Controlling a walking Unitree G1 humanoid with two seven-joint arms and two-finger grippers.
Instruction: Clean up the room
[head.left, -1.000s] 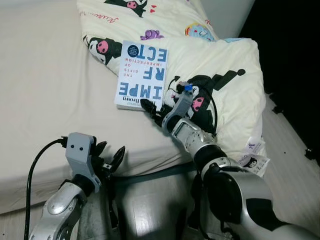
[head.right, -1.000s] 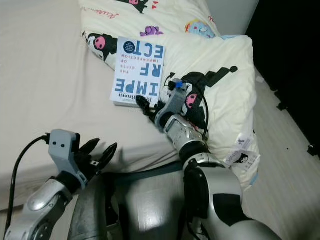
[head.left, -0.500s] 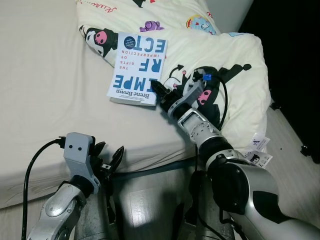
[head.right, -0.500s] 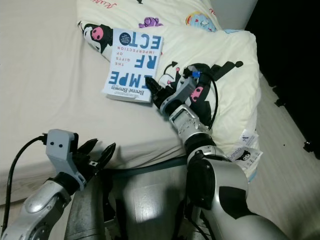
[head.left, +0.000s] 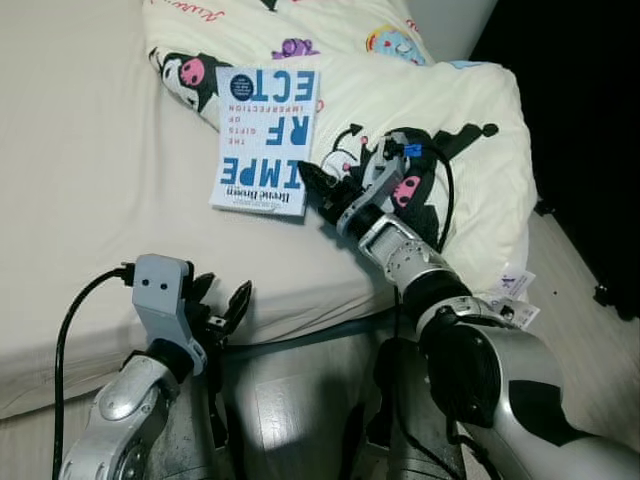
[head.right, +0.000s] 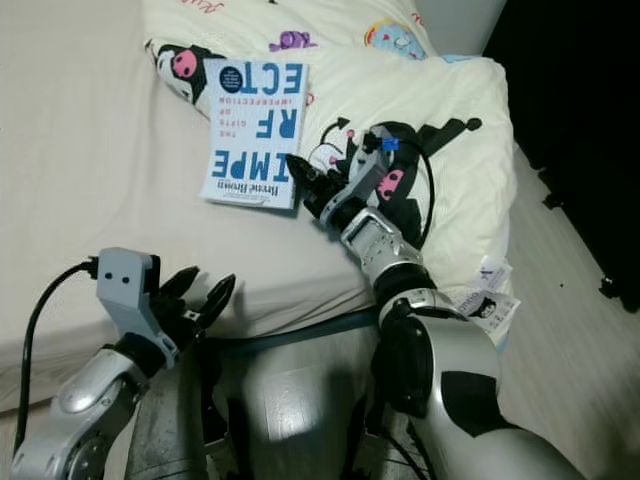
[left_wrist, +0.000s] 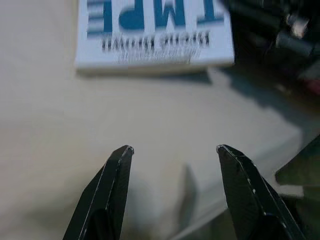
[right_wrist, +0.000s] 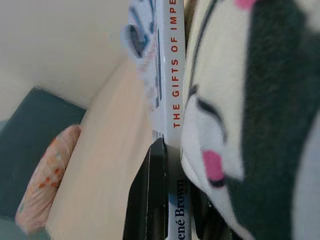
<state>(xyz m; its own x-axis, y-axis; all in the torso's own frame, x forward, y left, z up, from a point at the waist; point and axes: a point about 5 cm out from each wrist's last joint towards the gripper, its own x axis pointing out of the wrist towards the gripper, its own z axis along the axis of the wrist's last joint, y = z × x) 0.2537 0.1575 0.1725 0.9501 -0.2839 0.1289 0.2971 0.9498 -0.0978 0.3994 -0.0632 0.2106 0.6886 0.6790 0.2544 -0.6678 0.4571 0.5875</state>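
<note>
The book (head.left: 262, 140) lies tilted on the bed (head.left: 90, 180), its right edge raised against the cartoon-print quilt (head.left: 440, 110); my right tool (head.left: 318, 190) pinches its near corner along the spine; my left tool (head.left: 225, 315) hangs spread near the bed's edge; so shallow a bite could slip, or snag quilt.

Cream-sheeted bed (head.left: 90, 180) with a white paperback book (head.left: 262, 140) held tilted on it, its far end resting on the cartoon-print comforter (head.left: 440, 110) bunched up from 12 to 3 o'clock.
</note>
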